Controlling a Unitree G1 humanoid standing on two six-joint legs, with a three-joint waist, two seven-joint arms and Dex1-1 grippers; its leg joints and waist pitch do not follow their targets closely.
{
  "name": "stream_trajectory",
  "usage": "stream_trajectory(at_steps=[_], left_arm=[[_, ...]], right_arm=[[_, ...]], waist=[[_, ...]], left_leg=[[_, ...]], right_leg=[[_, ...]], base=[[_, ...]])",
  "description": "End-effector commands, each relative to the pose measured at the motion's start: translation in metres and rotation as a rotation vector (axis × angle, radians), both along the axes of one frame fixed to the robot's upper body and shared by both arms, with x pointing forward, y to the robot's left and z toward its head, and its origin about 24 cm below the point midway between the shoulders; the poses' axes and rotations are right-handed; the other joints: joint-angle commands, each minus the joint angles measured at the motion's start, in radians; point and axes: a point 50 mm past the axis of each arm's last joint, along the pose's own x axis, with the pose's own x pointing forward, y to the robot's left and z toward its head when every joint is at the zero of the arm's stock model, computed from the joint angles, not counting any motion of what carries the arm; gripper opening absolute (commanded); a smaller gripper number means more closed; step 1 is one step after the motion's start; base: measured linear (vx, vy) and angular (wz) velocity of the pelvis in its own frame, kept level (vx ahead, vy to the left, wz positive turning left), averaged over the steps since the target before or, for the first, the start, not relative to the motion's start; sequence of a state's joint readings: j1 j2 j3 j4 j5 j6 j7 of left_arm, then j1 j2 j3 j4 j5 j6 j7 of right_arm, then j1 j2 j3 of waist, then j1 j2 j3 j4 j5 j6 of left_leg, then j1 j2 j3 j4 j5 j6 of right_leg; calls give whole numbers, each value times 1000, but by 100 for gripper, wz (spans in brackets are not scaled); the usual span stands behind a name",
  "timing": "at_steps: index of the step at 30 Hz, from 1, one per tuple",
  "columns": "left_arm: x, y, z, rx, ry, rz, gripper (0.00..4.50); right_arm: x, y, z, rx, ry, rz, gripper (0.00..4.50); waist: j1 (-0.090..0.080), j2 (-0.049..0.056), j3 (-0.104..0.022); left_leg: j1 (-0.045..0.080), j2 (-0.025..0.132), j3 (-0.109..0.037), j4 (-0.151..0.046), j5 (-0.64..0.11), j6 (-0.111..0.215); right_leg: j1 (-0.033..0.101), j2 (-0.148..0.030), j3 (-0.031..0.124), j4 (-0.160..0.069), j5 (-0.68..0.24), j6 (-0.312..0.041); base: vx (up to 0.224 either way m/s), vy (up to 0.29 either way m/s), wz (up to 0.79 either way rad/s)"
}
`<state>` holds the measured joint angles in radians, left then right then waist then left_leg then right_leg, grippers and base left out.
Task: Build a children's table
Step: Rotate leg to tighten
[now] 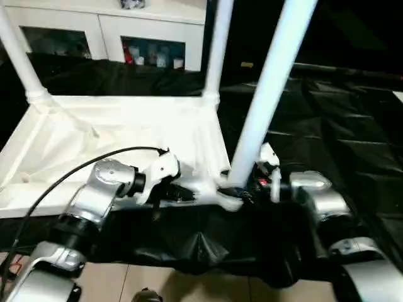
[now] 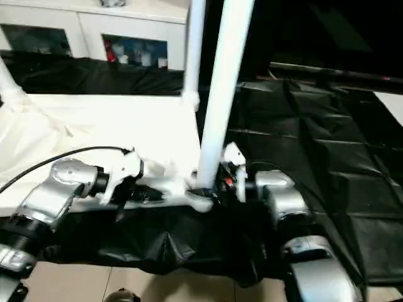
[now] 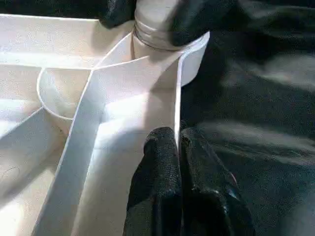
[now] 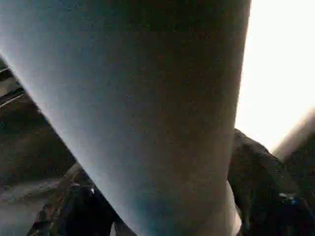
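While my left hand (image 3: 178, 147) pinches the tabletop (image 1: 94, 138) rim to steady it, my right hand (image 1: 252, 182) wraps the leg (image 1: 267, 94) base. That grip keeps the leg upright in its corner socket (image 3: 189, 54).

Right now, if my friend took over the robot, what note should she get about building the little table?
Left hand: shut, pinching the tabletop's near edge wall.
Right hand: around the bottom of the nearest leg, at the corner socket; grip not certain.
Tabletop lies upside down on the black sheet.
Done: two far legs stand in their sockets.
Left: seat the nearest leg fully, then fit the last leg.
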<state>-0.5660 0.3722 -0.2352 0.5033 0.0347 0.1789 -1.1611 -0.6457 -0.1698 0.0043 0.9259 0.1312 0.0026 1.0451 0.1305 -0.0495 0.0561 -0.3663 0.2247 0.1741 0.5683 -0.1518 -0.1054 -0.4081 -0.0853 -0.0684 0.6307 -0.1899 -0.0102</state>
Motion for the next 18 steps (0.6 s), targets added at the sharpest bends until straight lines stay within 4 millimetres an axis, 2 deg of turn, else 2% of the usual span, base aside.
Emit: stream_trajectory(at_steps=[1,2,3,6,10,11,13,15,18], left_arm=[[12,-36,24,-95,-113,-4,0],[13,-39,24,-96,-117,6,0],[16,-46,25,-98,-129,34,0],[20,-57,25,-104,-150,82,0],[21,-66,26,-122,-163,104,0],[20,-68,26,-127,-163,101,0],[18,-70,26,-139,-161,81,0],[14,-68,26,-146,-158,36,0],[8,-62,26,-152,-142,-12,0]], right_arm=[[4,26,-11,-36,47,-122,264],[6,27,-12,-37,50,-165,264],[9,32,-13,-28,65,-258,263],[14,45,-12,-4,83,-369,263],[13,58,-9,17,59,-361,263],[13,61,-8,35,62,-353,298],[13,65,-5,77,71,-341,332],[14,63,-2,93,62,-312,341],[15,56,1,57,22,-256,367]], waist=[[-10,12,-64],[-13,13,-67],[-22,14,-67],[-27,14,-70],[-28,11,-74],[-29,11,-73],[-28,12,-71],[-29,12,-70],[-29,10,-70]], left_leg=[[14,6,2,-67,-291,-25],[15,7,1,-67,-288,-33],[14,5,1,-66,-287,-30],[11,5,3,-63,-257,-21],[6,3,6,-58,-212,7],[6,3,7,-59,-208,15],[6,3,8,-59,-221,21],[8,4,7,-61,-241,20],[7,5,6,-61,-236,21]], right_leg=[[44,-54,41,-89,-305,-181],[45,-55,41,-88,-304,-180],[45,-53,41,-89,-290,-179],[46,-51,42,-84,-228,-186],[53,-47,41,-74,-119,-208],[54,-46,40,-74,-109,-212],[54,-47,41,-77,-126,-212],[53,-49,41,-81,-163,-208],[53,-49,41,-80,-164,-208]], base=[[0,0,0],[0,0,0],[0,0,0],[0,0,0],[0,0,0],[0,0,0],[0,0,0],[0,0,0],[0,0,0]])
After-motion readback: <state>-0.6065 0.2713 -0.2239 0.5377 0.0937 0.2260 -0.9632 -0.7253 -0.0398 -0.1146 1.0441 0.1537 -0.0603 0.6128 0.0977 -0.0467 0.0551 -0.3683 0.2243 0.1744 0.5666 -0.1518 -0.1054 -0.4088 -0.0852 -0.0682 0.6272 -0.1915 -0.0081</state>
